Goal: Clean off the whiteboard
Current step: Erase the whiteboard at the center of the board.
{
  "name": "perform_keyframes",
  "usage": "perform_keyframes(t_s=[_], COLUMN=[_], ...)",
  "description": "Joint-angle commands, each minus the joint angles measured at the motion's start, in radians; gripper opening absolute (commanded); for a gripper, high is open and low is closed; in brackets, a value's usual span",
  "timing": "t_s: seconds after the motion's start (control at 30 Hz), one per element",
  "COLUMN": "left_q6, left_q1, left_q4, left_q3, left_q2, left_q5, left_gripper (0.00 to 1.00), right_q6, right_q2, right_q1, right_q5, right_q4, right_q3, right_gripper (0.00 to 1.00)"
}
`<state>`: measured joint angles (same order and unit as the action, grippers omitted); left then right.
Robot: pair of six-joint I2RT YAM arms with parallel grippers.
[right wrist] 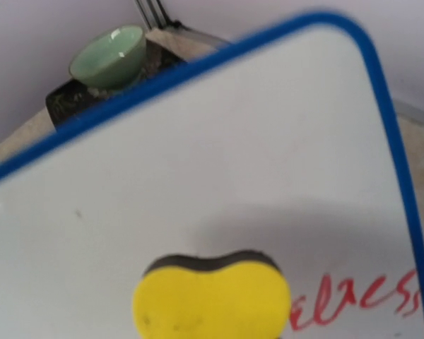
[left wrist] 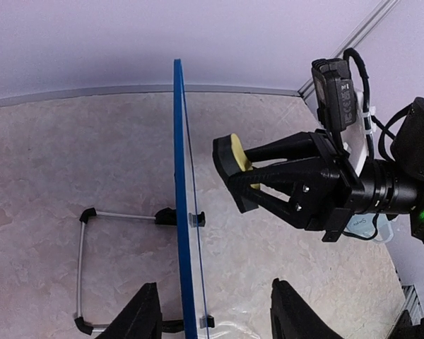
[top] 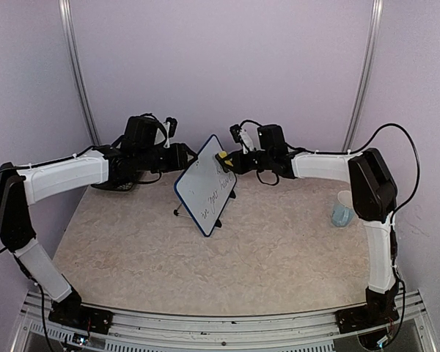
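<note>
Where the blue-framed glossy whiteboard (top: 204,192) stands: tilted, far middle of table (top: 279,257).
Right gripper (left wrist: 233,166): clamps yellow foam sponge (right wrist: 210,300), just off upper corner.
Left gripper (left wrist: 215,286): parted astride whiteboard edge; brace it.
Stroke: flat across red writing (right wrist: 353,300).

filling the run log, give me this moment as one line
left tool open astride whiteboard edge | right tool shut on yellow sponge just off face | writing unerased

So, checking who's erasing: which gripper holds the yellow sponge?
The right gripper, shut on the yellow sponge facing the whiteboard; the left gripper is open, straddling the board's edge.
</note>
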<state>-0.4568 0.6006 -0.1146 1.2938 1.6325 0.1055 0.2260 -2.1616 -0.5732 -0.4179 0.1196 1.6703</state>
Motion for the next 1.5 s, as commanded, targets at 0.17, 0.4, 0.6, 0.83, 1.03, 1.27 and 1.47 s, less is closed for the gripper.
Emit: perform_keyframes(t_s=[0.17, 0.4, 0.6, 0.83, 1.03, 1.27, 1.47], left_q6=[0.004, 0.003, -0.012, -0.01, -0.012, -0.011, -0.01], left_q1=[0.002, 0.004, 0.007, 0.008, 0.006, 0.004, 0.006], left_q4=[-0.004, -0.012, 0.011, 0.006, 0.055, 0.068, 0.071], left_q3=[0.084, 0.102, 0.09, 0.094, 0.056, 0.06, 0.062], left_q2=[0.078, 0.117, 0.125, 0.143, 0.115, 0.122, 0.131], left_q5=[0.008, 0.001, 0.009, -0.007, -0.044, -0.046, -0.056], left_gripper=[0.34, 0.24, 0.17, 0.29, 0.31, 0.31, 0.29], right_q6=[0.004, -0.005, 0.001, 0.003, 0.0, 0.001, -0.002], right_q2=[0.037, 0.051, 0.049, 0.061, 0.062, 0.06, 0.062], right_q1=[0.006, 0.006, 0.006, 0.006, 0.006, 0.006, 0.006], right_q5=[-0.015, -0.027, -0.033, -0.039, -0.036, -0.037, -0.037], right_q4=[0.04, 0.051, 0.06, 0.063, 0.061, 0.061, 0.055], right_q3=[-0.07, -0.089, -0.104, -0.115, -0.116, -0.116, -0.116], right_gripper=[0.0, 0.0, 0.0, 0.0, 0.01, 0.01, 0.01])
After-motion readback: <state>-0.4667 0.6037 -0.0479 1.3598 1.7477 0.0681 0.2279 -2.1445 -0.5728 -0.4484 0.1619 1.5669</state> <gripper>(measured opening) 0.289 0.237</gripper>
